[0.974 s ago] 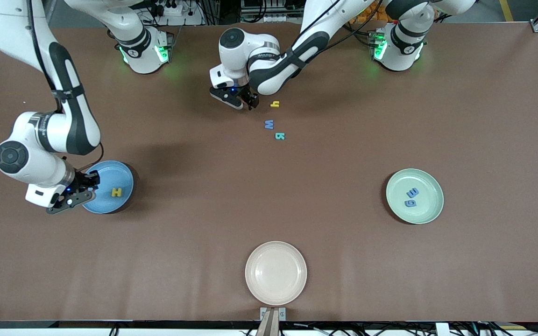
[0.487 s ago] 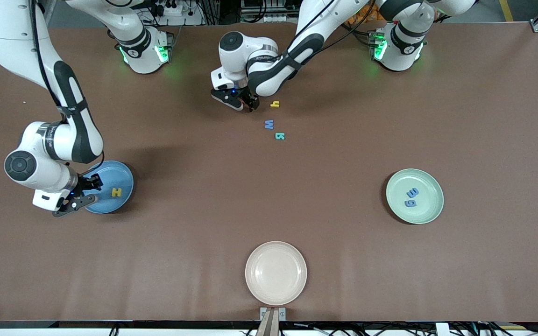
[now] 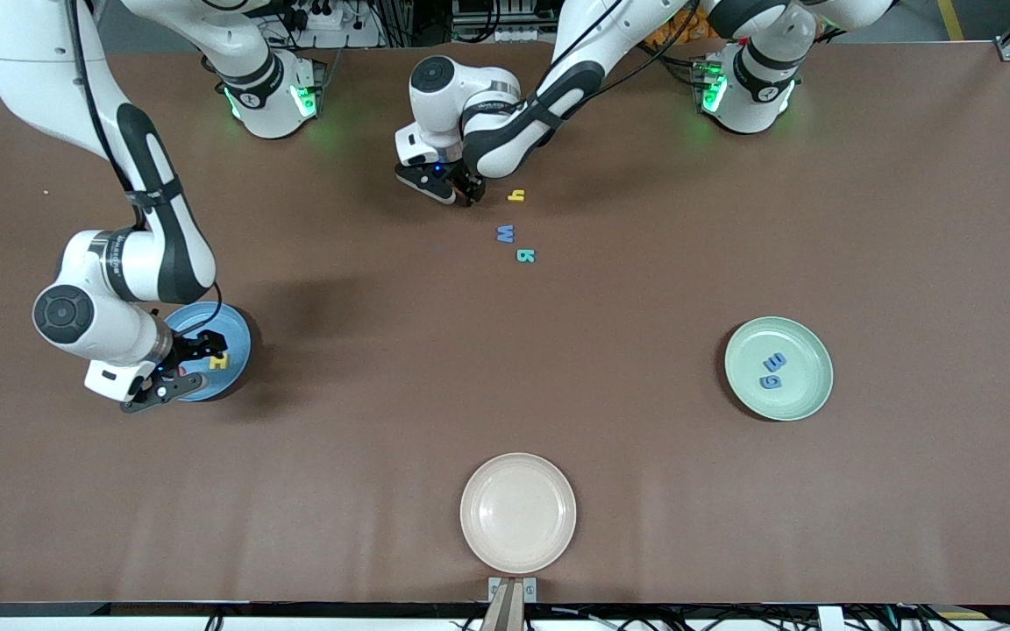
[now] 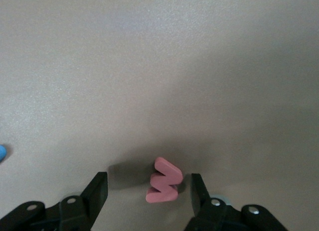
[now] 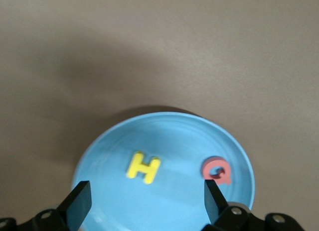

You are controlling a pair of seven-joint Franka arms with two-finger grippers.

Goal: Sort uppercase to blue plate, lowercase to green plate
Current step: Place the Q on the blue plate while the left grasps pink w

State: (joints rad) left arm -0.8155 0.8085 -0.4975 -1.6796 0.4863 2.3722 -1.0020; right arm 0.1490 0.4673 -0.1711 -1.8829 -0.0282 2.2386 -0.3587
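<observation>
Three round shallow plates on the brown table. Sky-blue plate (image 3: pixel 229 343) sits toward the right arm's end and holds two foam capitals: yellow H (image 5: pixel 143 167) and red Q (image 5: pixel 217 171), apart from each other. Pale mint-green plate (image 3: pixel 778 368) sits toward the left arm's end and holds two blue foam lowercase letters, e (image 3: pixel 773 360) and g (image 3: pixel 770 381), just beside each other. Beige plate (image 3: pixel 518 513) is nearest the front camera.

Three more letters lie loose on the table near the bases: small yellow h (image 3: pixel 515 195), blue capital W (image 3: pixel 505 234), and teal-green capital R (image 3: pixel 524 256) nearest the camera of the three.

Fourth lowercase, the small red foam w (image 4: pixel 163 181), lies flat on the table beside the yellow h.

Left gripper (image 4: pixel 148 190) is low at the table, fingers spread either side of the red w, not closed on it.

Right gripper (image 5: pixel 145 201) hangs over the blue plate, fingers spread, holding nothing.
</observation>
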